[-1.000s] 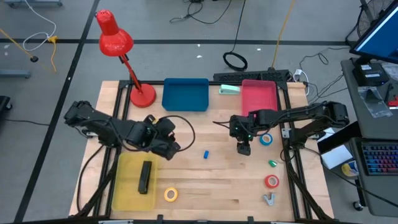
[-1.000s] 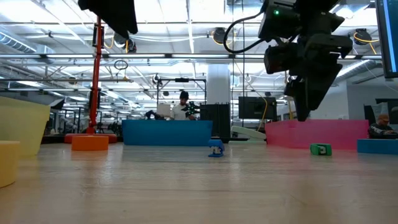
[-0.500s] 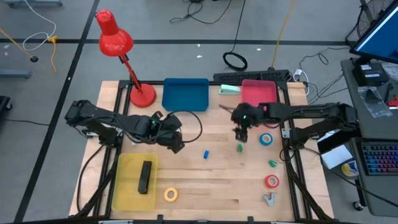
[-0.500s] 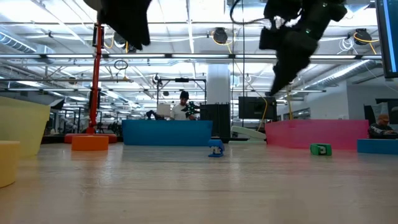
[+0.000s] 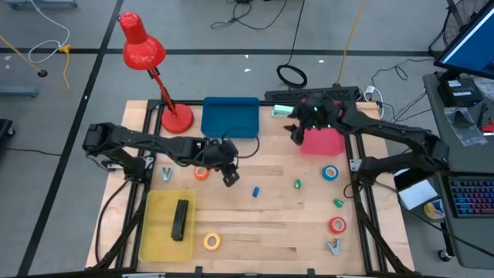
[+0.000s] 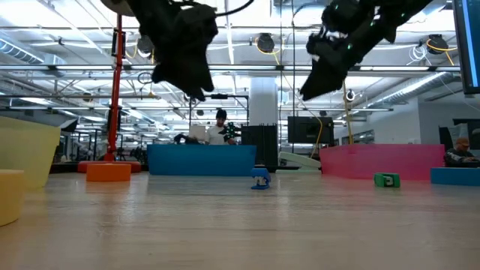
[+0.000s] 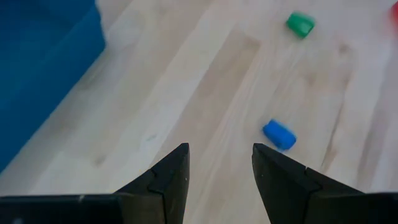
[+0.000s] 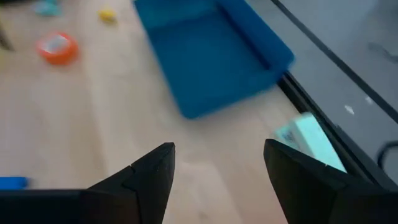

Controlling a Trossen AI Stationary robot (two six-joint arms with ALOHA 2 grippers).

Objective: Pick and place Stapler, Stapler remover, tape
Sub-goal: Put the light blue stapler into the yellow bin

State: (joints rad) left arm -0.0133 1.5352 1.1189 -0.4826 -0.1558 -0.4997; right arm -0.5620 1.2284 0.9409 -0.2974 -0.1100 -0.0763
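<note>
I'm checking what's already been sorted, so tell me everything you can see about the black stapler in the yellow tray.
The stapler is a slim, dark, elongated bar, black and plastic-looking, lying flat in the yellow tray at the table's front left. It runs lengthwise front to back, slightly tilted, near the tray's middle. Only the tray touches it; neither gripper is near it. Finer details, such as hinge or base, are too small to make out.

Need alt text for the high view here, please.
Seen from above, the left gripper hovers open and empty over mid-table, while the right gripper hangs open beside the pink tray. A black stapler lies in the yellow tray.
</note>
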